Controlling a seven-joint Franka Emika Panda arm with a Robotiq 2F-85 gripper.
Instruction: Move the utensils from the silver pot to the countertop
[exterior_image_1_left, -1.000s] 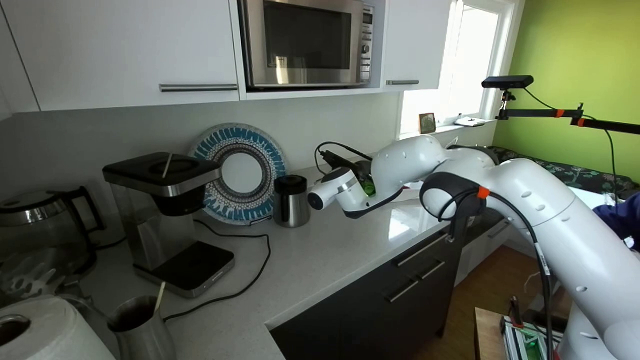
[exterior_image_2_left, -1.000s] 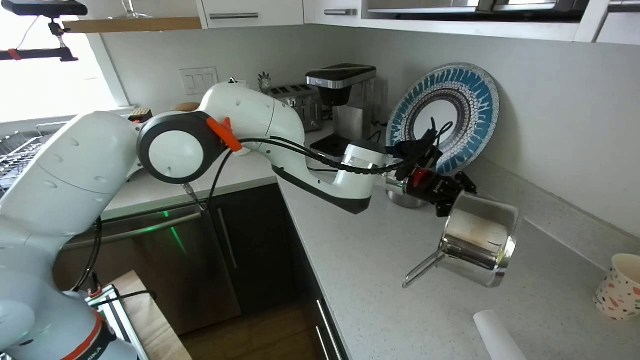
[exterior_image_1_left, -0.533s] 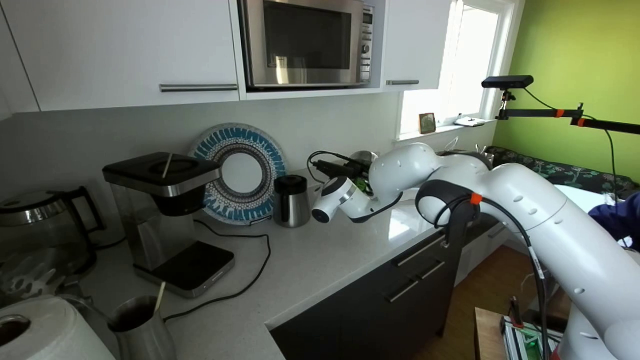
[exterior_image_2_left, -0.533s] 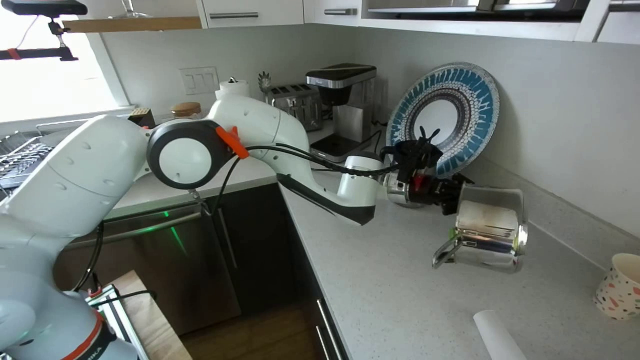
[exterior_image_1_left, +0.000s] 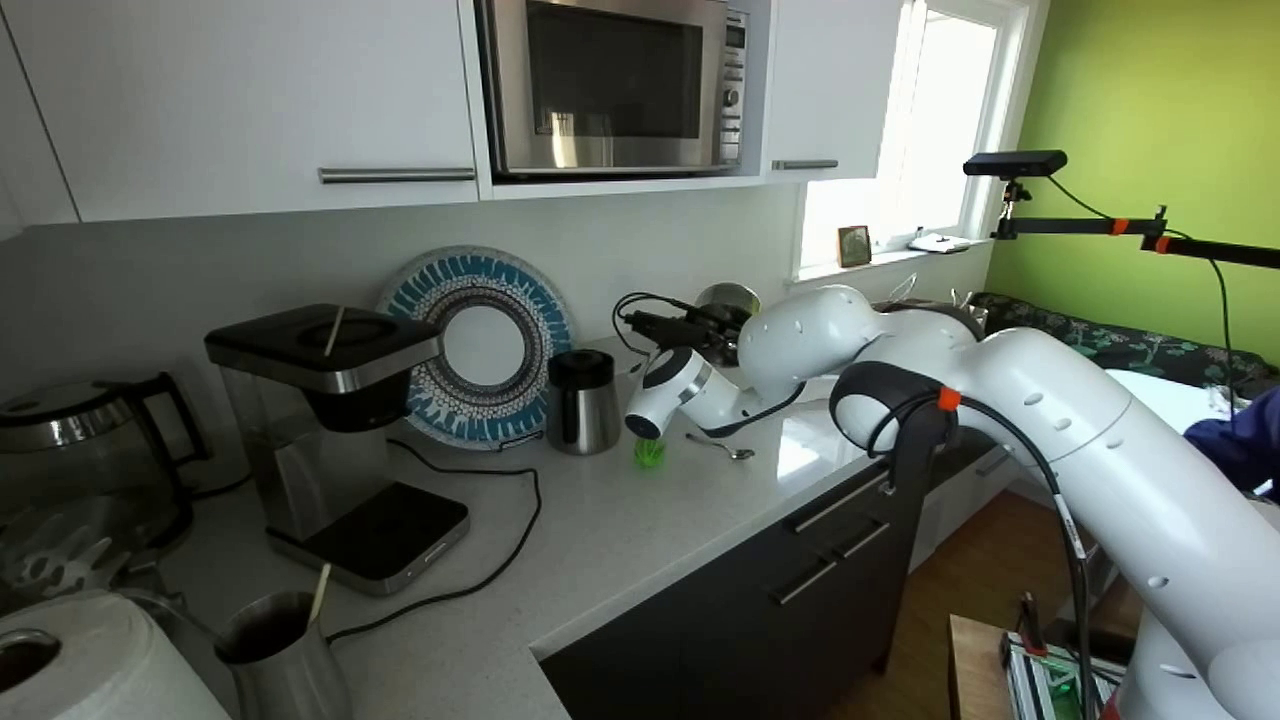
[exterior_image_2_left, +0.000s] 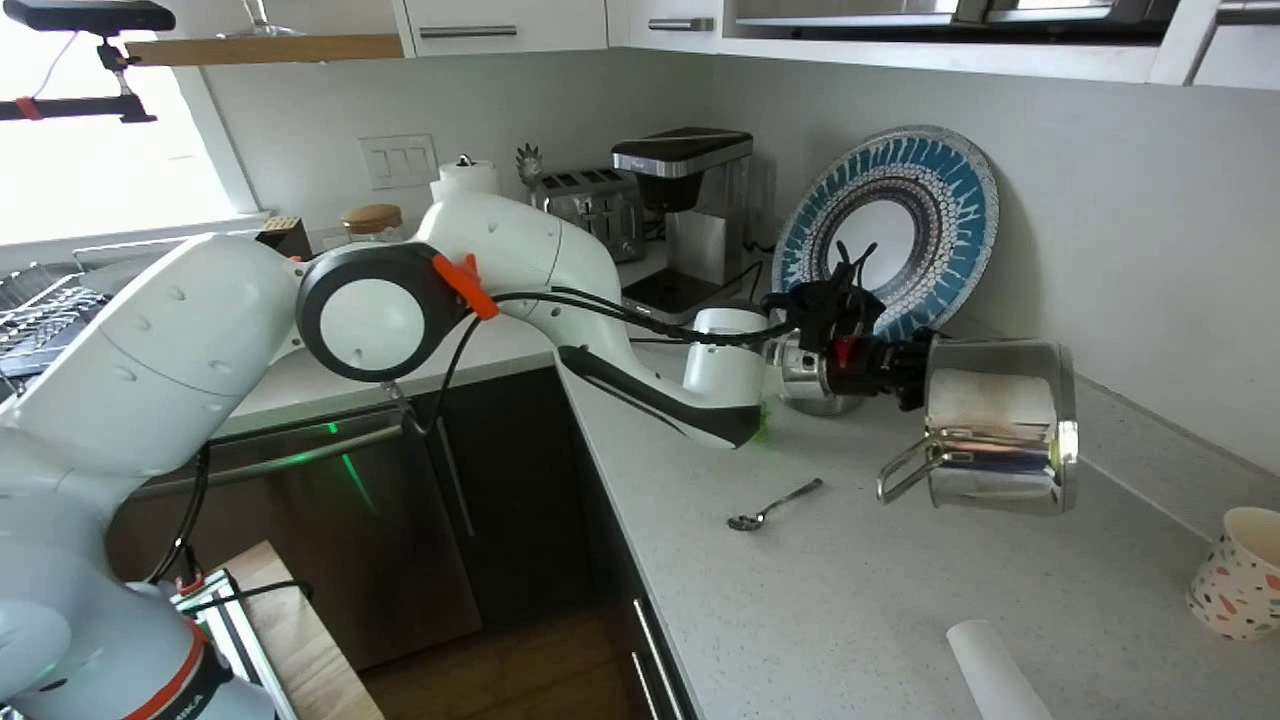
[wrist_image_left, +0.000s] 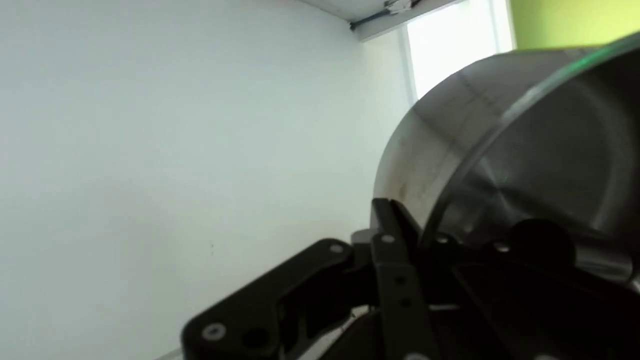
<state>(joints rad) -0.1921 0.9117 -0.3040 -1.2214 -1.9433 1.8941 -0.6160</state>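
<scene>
Well, one raised, tipped pot (exterior_image_2_left: 1000, 428), one spoon (exterior_image_2_left: 766, 512)

In an exterior view a slim silvery spoon (exterior_image_2_left: 766, 512) lies flat on the pale, finely speckled countertop (exterior_image_2_left: 850, 620), bowl to the near left, handle to the far right. Right of it, raised clear of the surface, the shiny silver pot (exterior_image_2_left: 1000, 415) hangs tipped on its side, wire handle jutting left; its dark interior is hard to read in the wrist view
</scene>
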